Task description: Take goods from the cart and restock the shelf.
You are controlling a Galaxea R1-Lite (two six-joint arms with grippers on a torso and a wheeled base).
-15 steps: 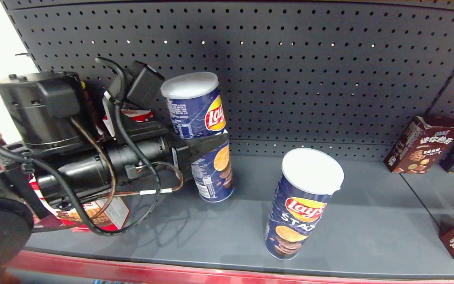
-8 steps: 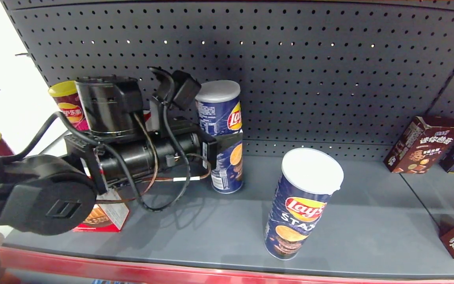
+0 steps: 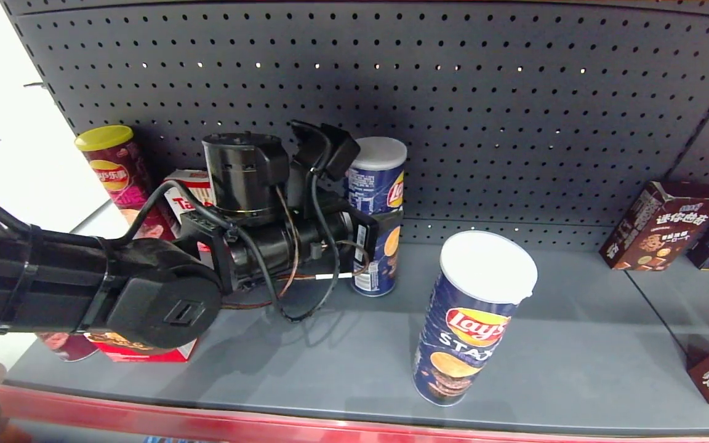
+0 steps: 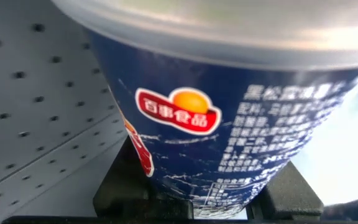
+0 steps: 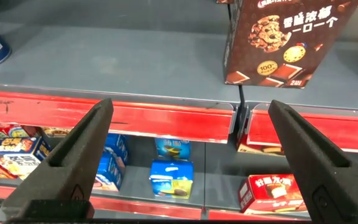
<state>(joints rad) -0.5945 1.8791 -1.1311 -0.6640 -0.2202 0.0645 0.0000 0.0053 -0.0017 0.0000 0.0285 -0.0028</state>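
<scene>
Nearest, the right gripper point(image 5: 194, 163) hangs in front of the shelf's red front lip point(image 5: 135, 112). Its two dark fingers point(image 5: 73, 165) are spread wide with nothing between them. Past them, a lower shelf holds small blue boxes point(image 5: 171, 179), partly cut off. Above the lip, a brown box point(image 5: 278, 40) stands on the grey shelf point(image 5: 123, 53).

In the head view, the front can point(image 3: 474, 320) — blue, with a white lid — stands upright close to the lip, with bare shelf on every side. To its left, the left arm lies across the shelf and hides much. A red box point(image 3: 145, 352) peeks out beneath the arm, and a red-and-white box point(image 3: 181, 189) is half covered behind it. At the far left stands a maroon can point(image 3: 117, 175) with a yellow lid, its base hidden.

Further back, the left gripper point(image 3: 378, 223) is clamped around the middle of a second blue can, the held can point(image 3: 378, 181). This can is near the back of the shelf, just in front of the pegboard wall point(image 3: 484, 111). It is upright — long axis vertical, white lid on top. Whether its base rests on the shelf cannot be made out.

The left wrist view shows the held can point(image 4: 229, 143) close up, its lid cut off, with a black finger point(image 4: 120, 193) pressed against each side.

To the right of the held can, the rear shelf lies open as far as the brown boxes point(image 3: 662, 224) at the far right.
</scene>
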